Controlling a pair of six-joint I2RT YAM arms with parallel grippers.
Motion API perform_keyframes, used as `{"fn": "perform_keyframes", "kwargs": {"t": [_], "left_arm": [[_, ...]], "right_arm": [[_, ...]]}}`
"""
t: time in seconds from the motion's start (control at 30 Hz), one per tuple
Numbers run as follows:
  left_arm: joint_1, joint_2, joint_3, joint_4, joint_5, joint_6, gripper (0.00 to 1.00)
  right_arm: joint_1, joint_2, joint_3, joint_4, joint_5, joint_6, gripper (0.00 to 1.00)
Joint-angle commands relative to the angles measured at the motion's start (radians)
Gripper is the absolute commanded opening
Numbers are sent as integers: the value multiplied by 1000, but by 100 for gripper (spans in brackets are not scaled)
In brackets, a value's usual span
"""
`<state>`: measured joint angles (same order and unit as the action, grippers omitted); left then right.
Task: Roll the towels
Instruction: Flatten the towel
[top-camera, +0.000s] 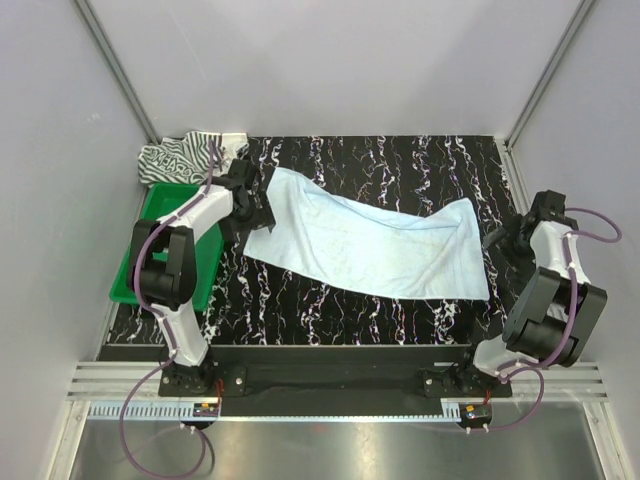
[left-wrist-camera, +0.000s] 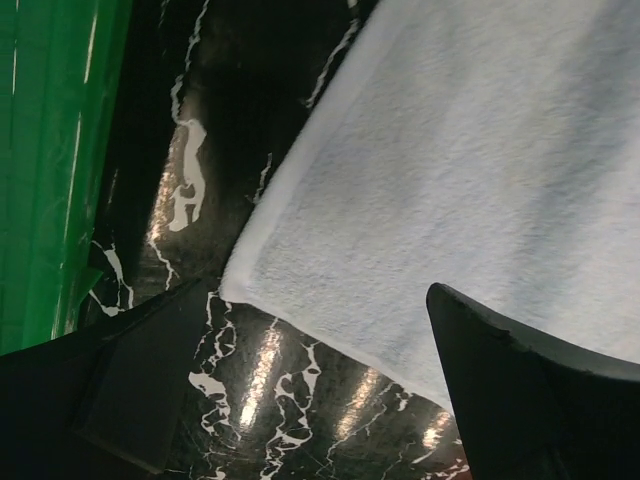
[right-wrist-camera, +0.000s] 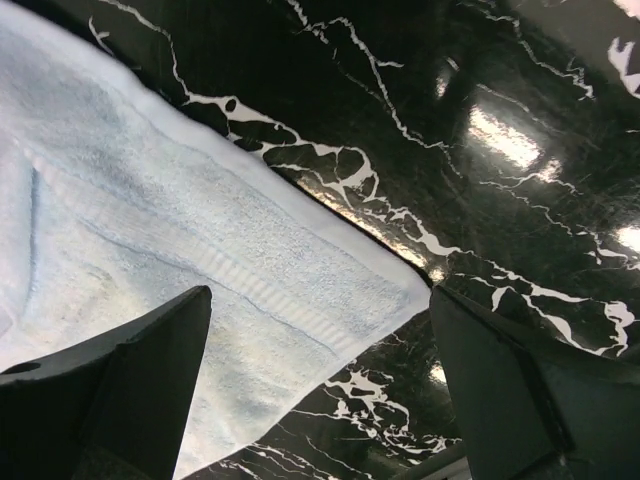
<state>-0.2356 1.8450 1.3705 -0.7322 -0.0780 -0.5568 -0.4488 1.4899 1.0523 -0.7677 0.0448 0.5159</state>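
The light blue towel (top-camera: 370, 240) lies spread flat across the black marble table (top-camera: 400, 160). The striped towel (top-camera: 185, 157) lies bunched at the back left corner. My left gripper (top-camera: 262, 218) is open and empty, hovering over the blue towel's near left corner (left-wrist-camera: 240, 280). My right gripper (top-camera: 497, 240) is open and empty, hovering over the towel's right end; one corner (right-wrist-camera: 415, 295) lies between its fingers.
A green plastic tray (top-camera: 150, 250) stands at the left edge of the table, beside the left arm; its wall shows in the left wrist view (left-wrist-camera: 50, 160). Grey walls enclose the table on three sides.
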Motion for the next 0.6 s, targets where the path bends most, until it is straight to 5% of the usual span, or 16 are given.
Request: {"fn": "perform_keyframes", "kwargs": {"t": [0.0,0.37,0.5,0.57], "left_arm": [[1,-23,-43,89,-65,-20,99],[1,54,-97,131,-65,-37,93],[1,48,-160,181,-43,-48,80],[-1,48,-166,195,-45,-45,71]], "right_arm": [[24,-31,-21,56,-68,-27,97],[30,108,-57,68,-92,-48,90],[54,151,-54,68,-82,-53,78],[67,184,-51,70,-83,-57,60]]}}
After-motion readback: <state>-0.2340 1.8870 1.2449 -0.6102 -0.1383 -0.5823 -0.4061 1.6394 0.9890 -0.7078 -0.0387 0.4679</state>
